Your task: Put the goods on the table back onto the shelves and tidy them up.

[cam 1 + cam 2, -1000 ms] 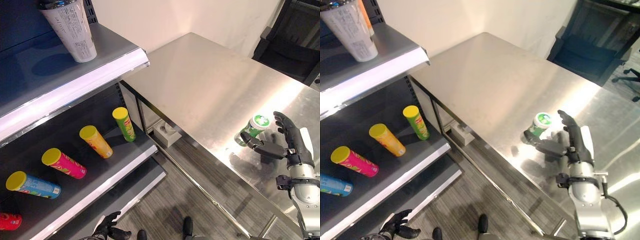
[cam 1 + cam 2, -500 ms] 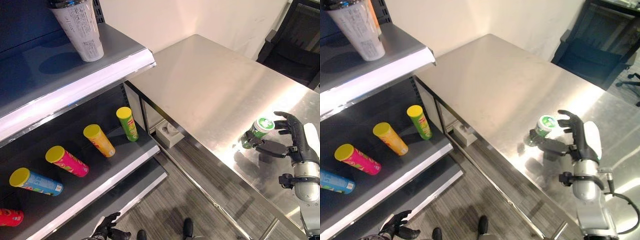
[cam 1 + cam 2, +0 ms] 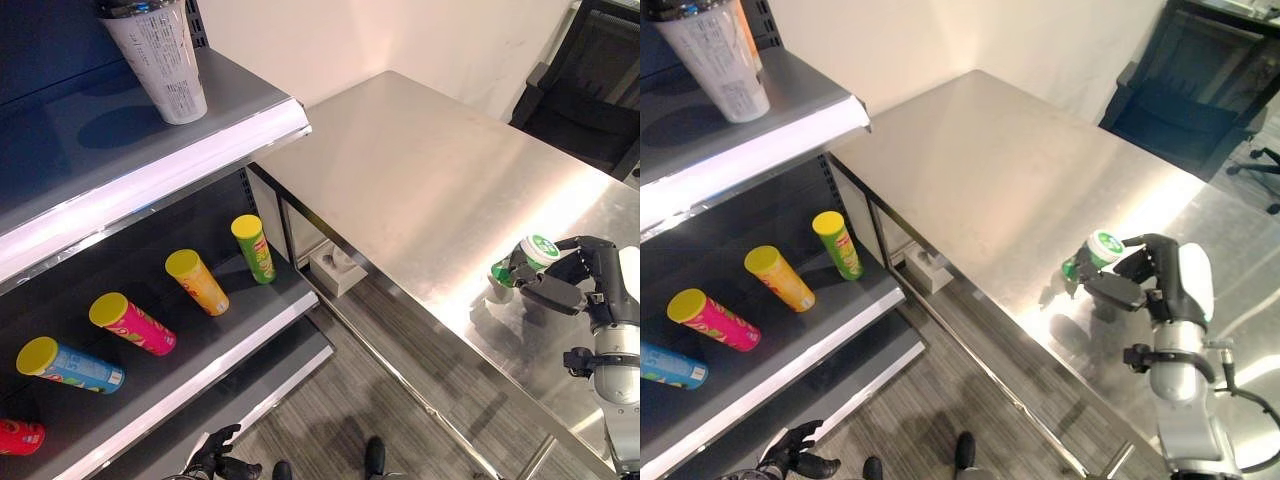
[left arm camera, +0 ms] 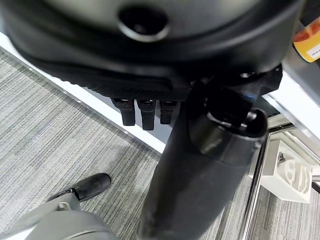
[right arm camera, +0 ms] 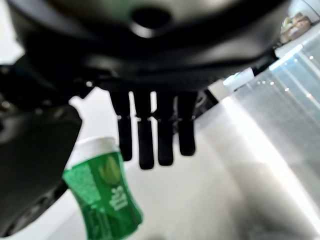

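A small green bottle with a white cap (image 3: 522, 260) is tilted just above the steel table (image 3: 420, 170) near its front edge. My right hand (image 3: 600, 285) is shut on it, fingers curled over the far side and thumb (image 3: 545, 295) under the near side. The right wrist view has the bottle (image 5: 105, 192) between the thumb and the row of fingers (image 5: 150, 135). My left hand (image 3: 215, 455) hangs low over the floor beside the shelf, fingers relaxed, holding nothing.
The shelf unit (image 3: 200, 340) stands at the left. A tall white cup (image 3: 160, 55) is on its upper board. Green (image 3: 252, 248), orange (image 3: 196, 281), pink (image 3: 130, 323), blue (image 3: 68, 364) and red (image 3: 20, 437) cans stand on the lower board. A black chair (image 3: 590, 90) is behind the table.
My right hand's fingers have closed round the green bottle, which has tilted and risen a little off the table. The camera shifted slightly at first.
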{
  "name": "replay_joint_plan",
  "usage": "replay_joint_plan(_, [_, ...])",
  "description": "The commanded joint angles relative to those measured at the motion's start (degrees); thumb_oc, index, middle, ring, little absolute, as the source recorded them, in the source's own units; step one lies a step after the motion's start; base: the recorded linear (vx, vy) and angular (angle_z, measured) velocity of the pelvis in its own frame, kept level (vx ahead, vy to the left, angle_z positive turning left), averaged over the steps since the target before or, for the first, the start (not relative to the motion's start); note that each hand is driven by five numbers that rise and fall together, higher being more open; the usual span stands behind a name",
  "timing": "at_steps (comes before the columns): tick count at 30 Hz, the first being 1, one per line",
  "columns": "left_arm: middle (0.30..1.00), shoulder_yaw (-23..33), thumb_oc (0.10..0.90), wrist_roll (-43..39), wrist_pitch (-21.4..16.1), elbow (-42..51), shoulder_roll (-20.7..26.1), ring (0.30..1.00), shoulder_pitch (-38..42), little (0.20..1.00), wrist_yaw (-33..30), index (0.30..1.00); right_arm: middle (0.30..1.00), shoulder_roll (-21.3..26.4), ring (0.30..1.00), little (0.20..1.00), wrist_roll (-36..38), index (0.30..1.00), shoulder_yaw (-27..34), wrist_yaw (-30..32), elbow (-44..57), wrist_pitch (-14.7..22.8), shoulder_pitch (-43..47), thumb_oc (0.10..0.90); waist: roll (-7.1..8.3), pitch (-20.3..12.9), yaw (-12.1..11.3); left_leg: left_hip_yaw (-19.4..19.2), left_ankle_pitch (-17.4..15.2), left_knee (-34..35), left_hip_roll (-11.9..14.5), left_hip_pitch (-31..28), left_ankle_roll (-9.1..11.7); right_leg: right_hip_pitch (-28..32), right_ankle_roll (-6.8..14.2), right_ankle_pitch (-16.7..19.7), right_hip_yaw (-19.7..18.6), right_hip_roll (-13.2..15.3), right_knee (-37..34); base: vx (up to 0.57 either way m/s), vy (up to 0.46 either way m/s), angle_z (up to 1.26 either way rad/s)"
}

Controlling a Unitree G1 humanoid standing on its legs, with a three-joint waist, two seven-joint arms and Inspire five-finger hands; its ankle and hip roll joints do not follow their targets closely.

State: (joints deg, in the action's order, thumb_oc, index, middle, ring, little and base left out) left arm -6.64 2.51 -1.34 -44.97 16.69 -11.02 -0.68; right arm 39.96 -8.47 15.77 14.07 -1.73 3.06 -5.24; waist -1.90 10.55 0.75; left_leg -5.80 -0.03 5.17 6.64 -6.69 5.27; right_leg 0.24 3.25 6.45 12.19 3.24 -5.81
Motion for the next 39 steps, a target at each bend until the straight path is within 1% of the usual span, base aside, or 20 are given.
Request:
replay_joint_plan(1, [0.9, -0.4, 0.8, 1.5, -2.2, -0.7, 4.9, 0.9, 2.6, 0.9, -1.2, 0.9, 0.3, 3.4, 0.3, 0.3, 0.5, 0.3, 6.9, 4.2, 6.3, 3.4, 5.6, 0.4, 3.64, -3.1, -1.2, 0.6, -1.4, -0.2, 1.7, 1.7, 1.9, 2.8, 7.0, -4.7, 2.5, 6.2, 0.8, 0.0, 0.0, 0.0])
replay_joint_plan(2, [0.9, -0.3, 0.8, 1.5, -2.2, -0.7, 4.9, 0.9, 2.7, 0.9, -1.2, 0.9, 0.3, 3.4, 0.3, 0.3, 0.5, 0.3, 6.9, 4.2, 6.4, 3.3, 5.6, 0.4, 3.61, -3.1, -1.2, 0.6, -1.4, -0.2, 1.8, 1.7, 1.9, 2.8, 7.0, -4.7, 2.5, 6.2, 0.8, 0.0, 0.0, 0.0])
replay_joint_plan(3, [0.9, -0.6, 0.8, 1.4, -2.2, -0.7, 5.2, 0.9, 2.9, 0.9, -1.1, 0.9, 0.3, 5.6, 0.3, 0.3, 2.5, 0.3, 6.7, 3.9, 8.6, 4.6, 8.3, 0.4, 3.64, -3.4, -1.5, 0.6, -1.4, -0.2, 1.7, 1.6, 2.0, 3.0, 6.9, -4.8, 2.5, 6.1, 0.8, 0.0, 0.0, 0.0])
replay_joint_plan(8, [0.9, -1.6, 0.8, 0.9, -2.4, -0.9, 6.1, 0.9, 3.3, 0.9, -0.6, 0.9, 0.3, 9.5, 0.3, 0.3, 10.0, 0.3, 4.9, 2.7, 11.3, 7.6, 15.9, 0.4, 3.6, -4.3, -2.4, 0.8, -1.3, -0.2, 1.9, 1.5, 2.3, 3.4, 6.8, -5.0, 2.8, 6.1, 0.8, 0.0, 0.0, 0.0])
replay_joint_plan(9, [0.9, -1.5, 0.8, 0.9, -2.4, -0.9, 6.0, 0.9, 3.4, 0.9, -0.6, 0.9, 0.3, 9.6, 0.3, 0.3, 10.2, 0.3, 4.7, 2.7, 11.2, 7.6, 16.2, 0.4, 3.55, -4.2, -2.3, 0.8, -1.3, -0.2, 1.9, 1.5, 2.3, 3.5, 6.8, -5.0, 2.8, 6.1, 0.8, 0.0, -0.024, 0.04])
replay_joint_plan(10, [0.9, -1.8, 0.8, 0.7, -2.5, -1.0, 6.2, 0.9, 3.4, 0.9, -0.3, 0.9, 0.3, 10.6, 0.3, 0.3, 12.7, 0.3, 3.8, 2.0, 11.7, 8.6, 18.8, 0.4, 3.57, -4.7, -2.7, 0.9, -1.2, -0.2, 2.0, 1.4, 2.5, 3.7, 6.7, -5.1, 3.1, 6.0, 0.8, 0.0, -0.034, 0.07])
replay_joint_plan(14, [0.9, -2.8, 0.8, 0.2, -2.5, -2.0, 6.3, 0.9, 3.4, 0.9, 0.1, 0.9, 0.3, 11.5, 0.3, 0.3, 19.2, 0.3, 1.4, 1.0, 12.6, 10.5, 24.8, 0.4, 3.62, -5.4, -3.7, 1.4, -0.9, -0.2, 2.3, 1.4, 2.9, 4.2, 6.5, -5.4, 3.7, 5.9, 0.8, -0.01, -0.04, 0.04])
replay_joint_plan(17, [0.9, -3.7, 0.8, 0.0, -2.5, -3.4, 6.2, 0.9, 3.1, 0.9, 0.6, 0.9, 0.3, 11.2, 0.3, 0.3, 27.1, 0.3, -3.8, -2.1, 13.1, 12.5, 31.9, 0.4, 3.57, -6.3, -4.9, 2.0, -0.5, -0.2, 2.6, 1.3, 3.3, 4.8, 6.2, -5.8, 4.2, 5.6, 0.8, -0.01, -0.065, 0.11])
replay_joint_plan(21, [0.9, -3.9, 0.8, -0.3, -2.6, -4.4, 6.0, 0.9, 3.0, 0.9, 0.6, 0.9, 0.3, 12.1, 0.3, 0.3, 30.8, 0.3, -9.3, -4.4, 13.0, 12.7, 37.5, 0.4, 3.52, -6.8, -5.9, 2.8, 0.0, -0.2, 3.0, 1.3, 3.9, 5.5, 5.6, -6.5, 4.8, 5.0, 0.8, -0.02, -0.066, 0.15])
replay_joint_plan(25, [0.9, -3.7, 0.8, -1.0, -2.6, -4.6, 6.0, 0.9, 3.0, 0.9, 0.4, 0.9, 0.3, 13.7, 0.3, 0.3, 33.2, 0.3, -12.8, -5.3, 13.0, 13.3, 42.4, 0.4, 3.54, -6.9, -7.1, 4.3, 1.0, -0.3, 4.1, 1.6, 4.7, 6.3, 4.9, -7.5, 5.8, 4.0, 0.8, -0.03, -0.101, 0.23])
replay_joint_plan(31, [0.9, -4.2, 0.8, -2.0, -2.7, -4.5, 6.9, 0.9, 3.5, 0.9, 0.4, 0.9, 0.3, 15.2, 0.3, 0.3, 37.6, 0.3, -15.6, -6.4, 12.9, 14.8, 48.3, 0.4, 3.59, -6.0, -9.2, 8.8, 3.4, -1.6, 5.8, 4.0, 6.2, 7.4, 3.0, -9.4, 7.3, 1.5, 0.8, -0.04, -0.131, 0.33])
replay_joint_plan(32, [0.9, -4.2, 0.8, -2.0, -2.7, -4.5, 6.8, 0.9, 3.6, 0.9, 0.4, 0.9, 0.3, 15.2, 0.3, 0.3, 37.6, 0.3, -15.7, -6.4, 12.8, 14.8, 48.4, 0.4, 3.53, -6.0, -9.1, 9.0, 3.4, -1.6, 5.8, 4.1, 6.2, 7.4, 2.9, -9.4, 7.5, 1.4, 0.8, -0.08, -0.087, 0.5])
replay_joint_plan(34, [0.9, -4.6, 0.8, -2.1, -2.7, -4.4, 7.1, 0.9, 4.4, 0.9, 0.4, 0.9, 0.3, 16.0, 0.3, 0.3, 38.2, 0.3, -15.4, -6.2, 13.3, 15.4, 49.7, 0.4, 3.53, -5.2, -9.6, 11.0, 5.4, -2.1, 6.0, 6.2, 7.3, 7.6, 2.5, -10.0, 8.7, 0.9, 0.8, -0.17, -0.102, 0.5])
replay_joint_plan(35, [0.9, -4.7, 0.8, -2.9, -2.7, -3.6, 7.3, 0.9, 5.5, 0.9, 0.3, 0.9, 0.3, 18.1, 0.3, 0.3, 37.1, 0.3, -13.5, -5.6, 14.8, 15.8, 49.0, 0.4, 4.04, -3.4, -9.2, 7.7, 7.0, -4.9, 6.7, 10.3, 7.3, 8.0, 2.3, -10.0, 12.2, 1.6, 0.8, -0.22, -0.102, 0.78])
replay_joint_plan(36, [0.9, -4.7, 0.8, -3.0, -2.7, -3.6, 7.3, 0.9, 5.5, 0.9, 0.3, 0.9, 0.3, 18.1, 0.3, 0.3, 37.1, 0.3, -13.4, -5.6, 14.8, 15.8, 48.9, 0.4, 4.07, -3.5, -9.1, 7.8, 7.0, -5.0, 6.6, 10.5, 7.3, 7.9, 2.3, -10.0, 12.3, 1.6, 0.8, -0.35, -0.106, 1.49])
replay_joint_plan(37, [0.9, -4.1, 0.8, -2.9, -2.6, -3.3, 7.0, 0.9, 4.8, 0.9, 0.7, 0.9, 0.3, 17.9, 0.3, 0.3, 35.9, 0.3, -12.7, -5.2, 15.9, 15.7, 48.2, 0.4, 5.12, -2.7, -8.6, 0.6, 2.7, -11.7, 7.7, 9.9, 4.9, 7.2, 1.9, -9.0, 14.5, 3.1, 1.1, -0.17, -0.036, 1.19])
replay_joint_plan(38, [0.9, -4.0, 0.8, -2.9, -2.6, -3.3, 7.0, 0.9, 4.8, 0.9, 0.7, 0.9, 0.3, 17.8, 0.3, 0.3, 35.9, 0.3, -12.7, -5.2, 16.0, 15.7, 48.2, 0.4, 5.13, -2.6, -8.7, 0.6, 2.4, -12.1, 7.8, 10.1, 4.9, 7.3, 1.9, -9.0, 14.5, 3.2, 1.1, -0.23, -0.023, 0.81])
replay_joint_plan(39, [0.9, -3.7, 0.8, -2.7, -2.6, -3.1, 7.0, 0.9, 4.6, 0.9, 0.9, 0.9, 0.3, 17.9, 0.3, 0.3, 35.6, 0.3, -12.3, -5.3, 16.2, 15.6, 47.9, 0.4, 5.28, -2.5, -8.3, -0.6, 0.7, -14.1, 7.9, 9.3, 4.6, 6.9, 1.9, -8.6, 15.1, 3.7, 1.3, -0.11, 0.042, 0.05])
